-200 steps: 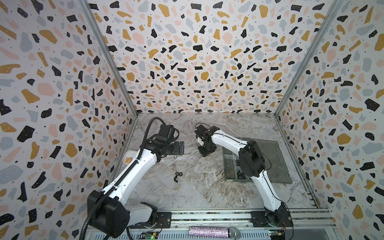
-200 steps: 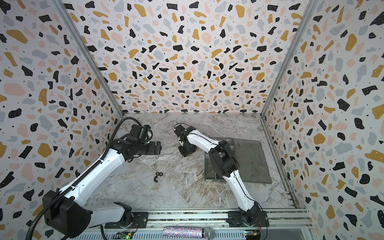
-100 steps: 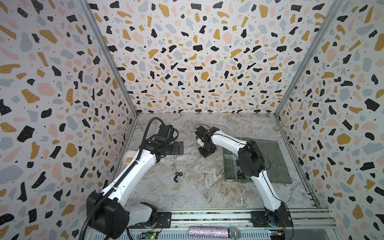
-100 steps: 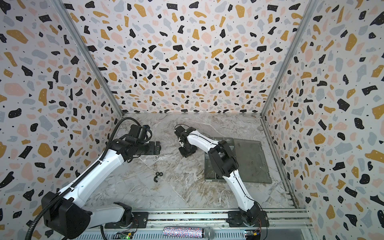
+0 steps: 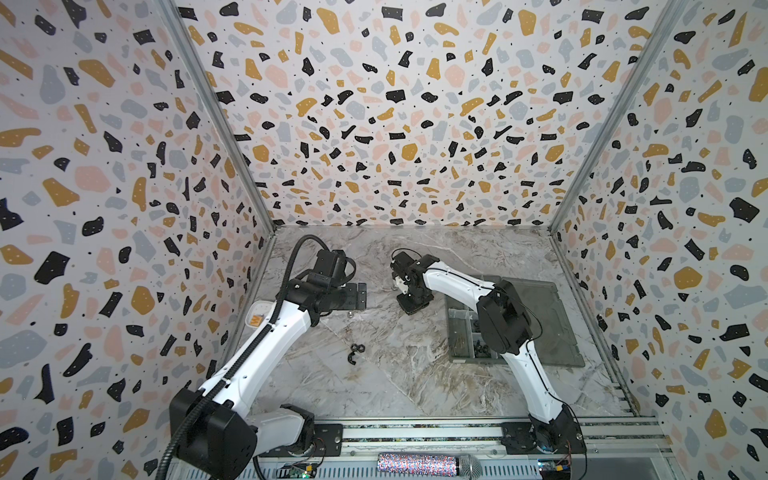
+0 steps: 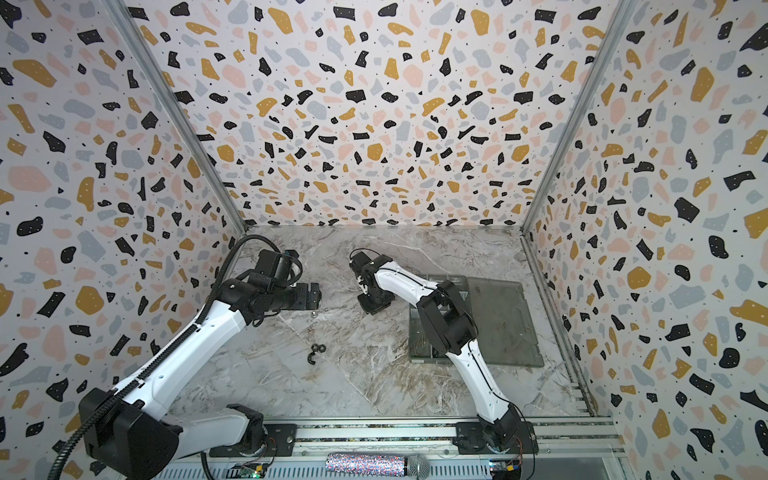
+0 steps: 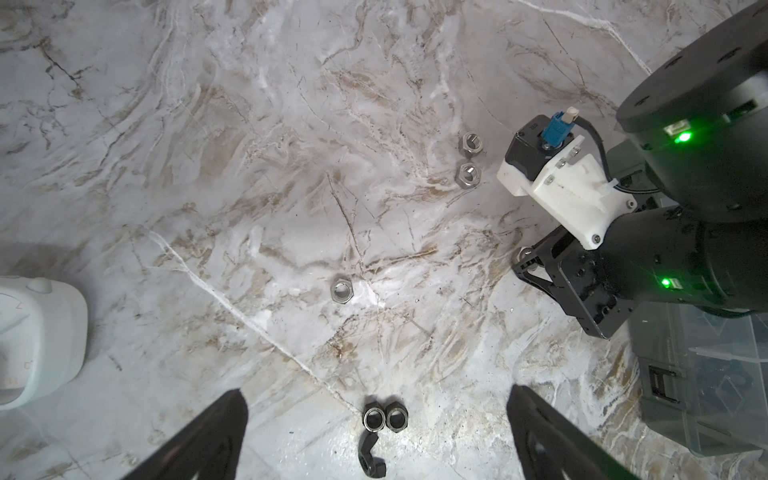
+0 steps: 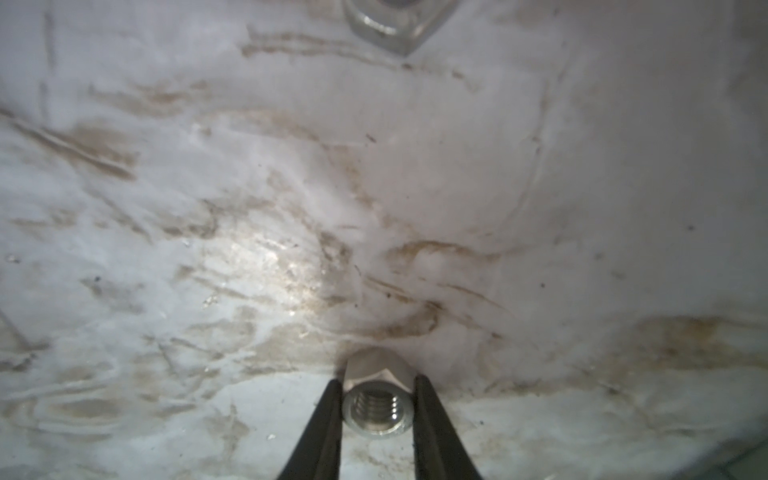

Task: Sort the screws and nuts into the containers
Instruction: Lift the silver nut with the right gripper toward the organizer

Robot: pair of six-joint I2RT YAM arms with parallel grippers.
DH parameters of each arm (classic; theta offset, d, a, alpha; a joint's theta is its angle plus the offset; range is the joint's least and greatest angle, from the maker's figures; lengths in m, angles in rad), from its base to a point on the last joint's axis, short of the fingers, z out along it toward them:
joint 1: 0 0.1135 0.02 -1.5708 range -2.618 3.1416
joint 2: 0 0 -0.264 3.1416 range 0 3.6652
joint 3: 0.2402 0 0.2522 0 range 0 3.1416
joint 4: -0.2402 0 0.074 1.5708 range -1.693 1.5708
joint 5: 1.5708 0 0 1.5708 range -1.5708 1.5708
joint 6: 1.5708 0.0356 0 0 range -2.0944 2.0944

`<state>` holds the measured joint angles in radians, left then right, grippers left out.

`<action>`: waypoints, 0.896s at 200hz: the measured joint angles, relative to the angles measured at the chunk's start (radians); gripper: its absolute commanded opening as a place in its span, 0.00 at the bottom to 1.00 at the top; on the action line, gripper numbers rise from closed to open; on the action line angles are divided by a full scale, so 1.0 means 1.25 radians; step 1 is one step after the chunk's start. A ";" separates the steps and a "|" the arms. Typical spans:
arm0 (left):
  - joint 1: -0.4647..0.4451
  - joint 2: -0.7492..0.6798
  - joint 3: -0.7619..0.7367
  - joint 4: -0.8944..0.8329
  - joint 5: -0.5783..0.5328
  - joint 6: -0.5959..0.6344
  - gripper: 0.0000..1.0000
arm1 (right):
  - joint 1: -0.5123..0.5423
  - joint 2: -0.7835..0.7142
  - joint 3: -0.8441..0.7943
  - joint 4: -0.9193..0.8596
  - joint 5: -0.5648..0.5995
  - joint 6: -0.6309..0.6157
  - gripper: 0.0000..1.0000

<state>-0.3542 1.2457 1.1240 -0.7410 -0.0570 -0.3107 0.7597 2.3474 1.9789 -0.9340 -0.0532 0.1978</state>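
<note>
In the right wrist view my right gripper [image 8: 378,409] is shut on a silver nut [image 8: 378,399], both fingers pressed against its sides, low over the marble table. In both top views it points down at mid-table [image 5: 410,306] [image 6: 370,305]. My left gripper [image 7: 376,390] hangs open above two black ring nuts [image 7: 384,416] and a black wing nut [image 7: 371,456], holding nothing. More silver nuts [image 7: 469,160] lie loose; one [image 7: 341,289] lies alone. The grey organiser box [image 5: 454,309] holds thin brass screws [image 5: 460,341] in one compartment.
The organiser's open lid [image 5: 552,324] lies flat to the right of the compartments, partly under the right arm. A white rounded-square dish [image 7: 37,340] sits by the left arm. One silver nut [image 5: 350,313] lies just below the left gripper [image 5: 361,295].
The right gripper's fingers have closed in on the silver nut. Both arms have stayed nearly in place.
</note>
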 measured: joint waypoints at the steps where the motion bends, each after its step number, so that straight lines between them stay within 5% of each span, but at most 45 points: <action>1: 0.000 0.000 0.000 0.000 0.000 0.000 0.99 | 0.000 0.000 0.000 0.000 0.000 0.000 0.21; 83: 0.000 0.013 0.000 0.002 -0.004 0.000 0.99 | -0.005 -0.045 -0.035 -0.004 0.004 0.002 0.20; 179: 0.000 0.157 0.050 0.045 0.062 -0.021 0.98 | -0.056 -0.308 -0.227 -0.005 0.028 0.035 0.19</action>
<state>-0.3538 1.4425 1.1862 -0.6849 0.0204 -0.3370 0.6895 1.9621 1.6955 -0.9398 -0.0181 0.2417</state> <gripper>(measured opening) 0.983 0.273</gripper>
